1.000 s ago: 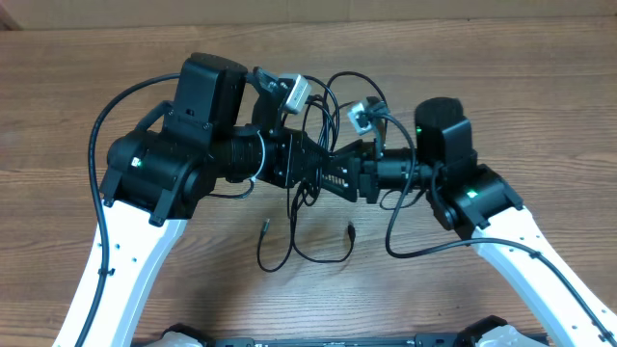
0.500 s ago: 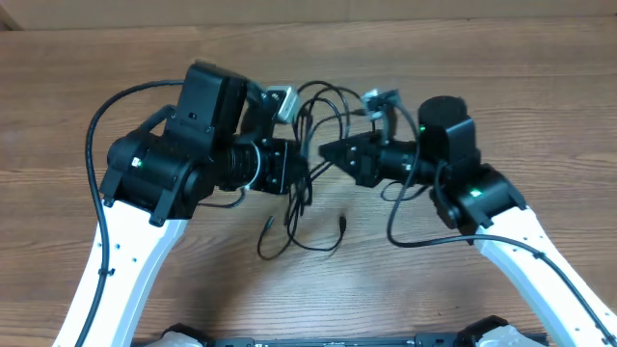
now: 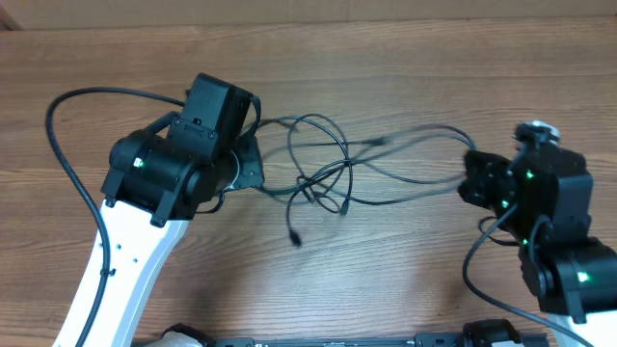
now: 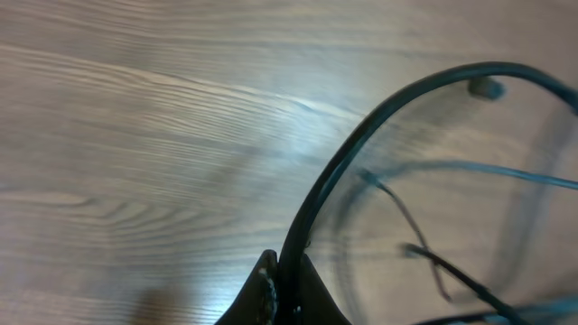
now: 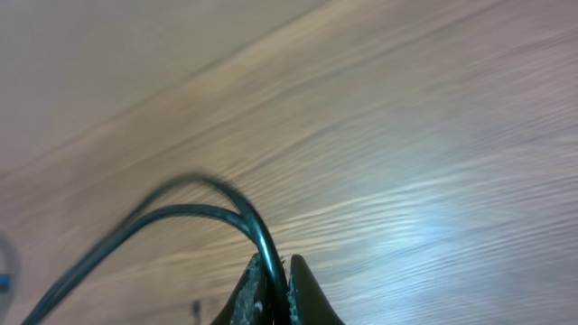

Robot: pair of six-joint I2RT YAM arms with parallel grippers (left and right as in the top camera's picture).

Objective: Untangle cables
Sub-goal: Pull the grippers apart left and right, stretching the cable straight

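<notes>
The cables (image 3: 323, 183) hung in a loose dark tangle over the middle of the table (image 3: 405, 58), a little nearer its left edge than its right. From that crossing of loops, several strands ran left toward the left gripper (image 4: 282, 275) and several thin strands ran right, in wide loops, toward the right gripper (image 5: 278, 280) near the right edge. A wider loop rose toward the far edge above the tangle, and a short end with a small plug (image 3: 294, 238) trailed toward the near edge.

In the left wrist view the jaws were pressed together on a single black cord, which left the tips and swept up and to the right in a long curve; further thin strands crossed behind it, blurred.

In the right wrist view the jaws were likewise closed tight, with cord pinched between the tips. Two strands curved away to the left from there, and they looked like a doubled length of one cord, though the blur did not let me tell for certain.

The two grippers stood well apart, with the tangle between them.
</notes>
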